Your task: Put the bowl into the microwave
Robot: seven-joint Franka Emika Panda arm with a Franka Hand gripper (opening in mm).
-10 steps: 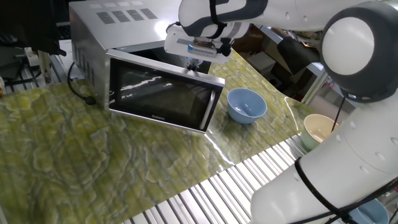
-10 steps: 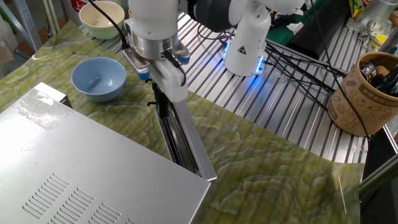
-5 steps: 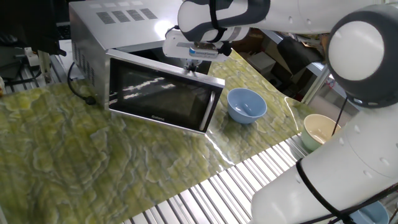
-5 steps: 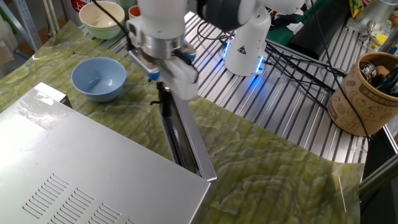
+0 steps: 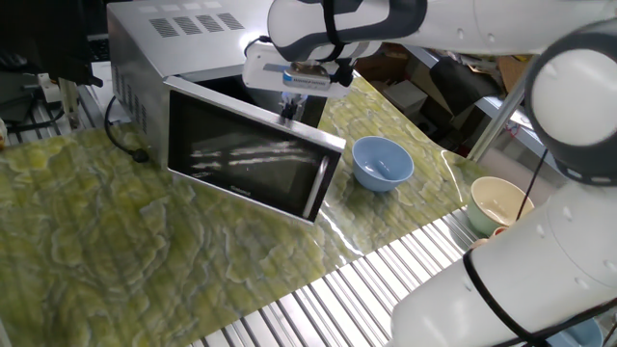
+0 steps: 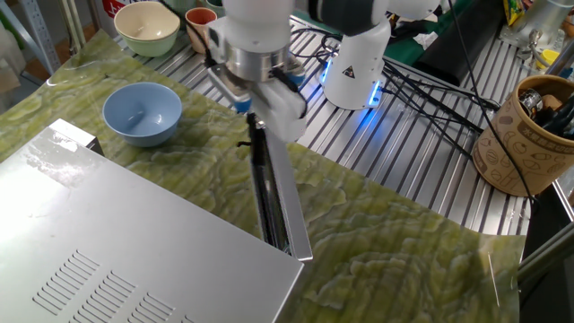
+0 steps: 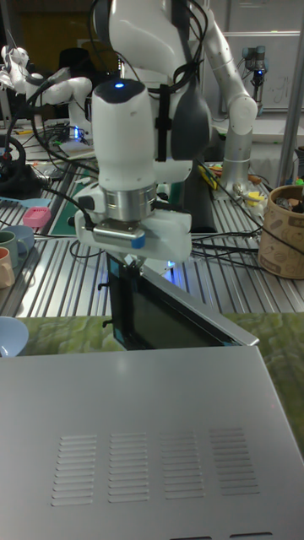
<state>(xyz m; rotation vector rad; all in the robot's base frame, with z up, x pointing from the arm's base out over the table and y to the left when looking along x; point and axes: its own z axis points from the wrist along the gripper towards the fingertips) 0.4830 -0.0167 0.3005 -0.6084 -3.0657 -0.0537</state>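
The silver microwave [image 5: 159,43] stands at the back left, and its dark glass door [image 5: 246,159] hangs partly open. My gripper [image 5: 291,112] reaches down just behind the door's top edge near the free end. Its fingers look pressed together with nothing between them, and they touch the door's inner side. In the other fixed view the gripper [image 6: 256,136] is at the door's [image 6: 278,202] outer end, beside the microwave [image 6: 117,242]. The light-blue bowl [image 5: 383,162] sits upright on the green mat to the right of the door. It shows as the bowl [image 6: 142,113] and at the left edge as the bowl [image 7: 8,336].
A cream bowl [image 5: 495,202] stands on the metal slats at the right, seen as the cream bowl [image 6: 149,27] next to a pink cup [image 6: 199,18]. A brown tub of tools [image 6: 529,135] and cables lie near the arm's base [image 6: 359,72].
The door has swung further open. My gripper has moved with the door's free end, away from the microwave body. The bowl has not moved.
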